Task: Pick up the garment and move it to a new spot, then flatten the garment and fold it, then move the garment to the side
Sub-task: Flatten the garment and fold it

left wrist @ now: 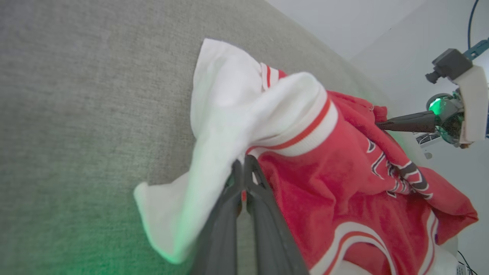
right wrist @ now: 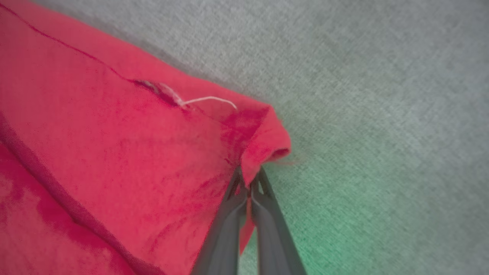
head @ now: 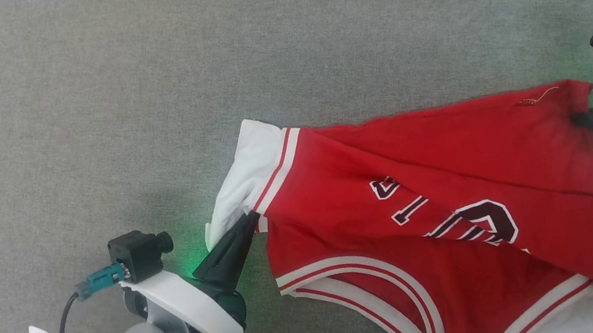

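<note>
Between left hand [head: 250,217] tips I'm pinching the limp, light garment [head: 446,169] by its sleeve; right hand [right wrist: 248,178] pinching a red corner.

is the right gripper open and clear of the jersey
No, the right gripper is shut on a red corner of the garment.

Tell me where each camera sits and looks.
Head: up high, looking down on shirt and grey fabric; left pincer, right pincer show.
Left wrist: along its shut pincer at the white sleeve.
Right wrist: along its shut pincer at a red corner.
Shared: left wrist also sees the right pincer.
</note>
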You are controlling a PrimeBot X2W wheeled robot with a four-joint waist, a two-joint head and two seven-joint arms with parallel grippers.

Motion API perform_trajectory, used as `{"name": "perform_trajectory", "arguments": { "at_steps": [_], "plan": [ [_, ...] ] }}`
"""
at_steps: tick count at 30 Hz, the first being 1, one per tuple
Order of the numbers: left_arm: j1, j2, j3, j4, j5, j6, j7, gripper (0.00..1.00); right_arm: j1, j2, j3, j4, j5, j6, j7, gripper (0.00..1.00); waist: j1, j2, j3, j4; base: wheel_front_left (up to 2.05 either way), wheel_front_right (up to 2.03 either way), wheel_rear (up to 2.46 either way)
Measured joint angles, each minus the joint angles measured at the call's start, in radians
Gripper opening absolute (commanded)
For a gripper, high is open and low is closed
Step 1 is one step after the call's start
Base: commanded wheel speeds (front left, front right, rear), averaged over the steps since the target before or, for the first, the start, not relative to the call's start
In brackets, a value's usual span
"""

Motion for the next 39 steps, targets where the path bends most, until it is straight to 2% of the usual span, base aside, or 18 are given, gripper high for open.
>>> {"name": "perform_trajectory", "arguments": {
  "at_steps": [9, 12, 16, 19, 22, 27, 28, 35, 39],
  "plan": [
    [-0.051, 0.027, 0.012, -0.019, -0.006, 0.0, 0.0, 0.0, -0.001, 0.072, -0.058, 0.064, 0.007, 0.0, -0.191, 0.0, 0.0, -0.0002, -0.068, -0.019, 0.0, 0.0, 0.0],
    [-0.09, 0.04, 0.021, -0.036, -0.031, 0.0, 0.0, 0.0, -0.016, 0.078, -0.081, 0.08, 0.007, 0.0, -0.235, 0.0, 0.0, -0.0001, -0.087, -0.026, 0.0, 0.0, 0.0],
    [-0.223, 0.086, 0.0, -0.048, -0.089, 0.0, 0.02, 0.0, -0.099, 0.126, -0.15, 0.141, -0.01, 0.0, -0.354, 0.0, 0.0, -0.0001, -0.113, -0.061, 0.0, 0.0, 0.0],
    [-0.306, 0.097, -0.005, -0.037, -0.115, 0.0, 0.04, 0.0, -0.157, 0.147, -0.187, 0.179, -0.034, 0.0, -0.405, 0.0, 0.0, -0.0002, -0.113, -0.078, 0.0, 0.0, 0.0],
    [-0.497, 0.09, 0.016, 0.021, -0.182, 0.0, 0.07, 0.0, -0.302, 0.207, -0.261, 0.27, -0.092, 0.0, -0.502, 0.0, 0.0, -0.0002, -0.088, -0.099, 0.0, 0.0, 0.0],
    [-0.786, 0.06, 0.061, 0.188, -0.198, 0.0, 0.075, 0.0, -0.548, 0.305, -0.363, 0.41, -0.186, 0.0, -0.626, 0.0, 0.0, -0.0002, -0.029, -0.129, 0.0, 0.0, 0.0],
    [-0.786, 0.06, 0.061, 0.188, -0.198, 0.0, 0.075, 0.0, -0.548, 0.305, -0.363, 0.41, -0.186, 0.0, -0.626, 0.0, 0.0, -0.0002, -0.029, -0.129, 0.0, 0.0, 0.0],
    [-1.159, 0.018, 0.136, 0.425, -0.187, 0.0, 0.032, 0.0, -0.856, 0.402, -0.451, 0.591, -0.315, 0.001, -0.793, 0.0, 0.0, -0.0002, 0.039, -0.18, 0.0, 0.0, 0.0],
    [-1.248, 0.012, 0.145, 0.458, -0.192, 0.0, 0.023, 0.0, -0.951, 0.424, -0.476, 0.676, -0.357, 0.001, -0.84, 0.0, 0.0, -0.0002, 0.056, -0.2, 0.0, 0.0, 0.0]
  ]
}}
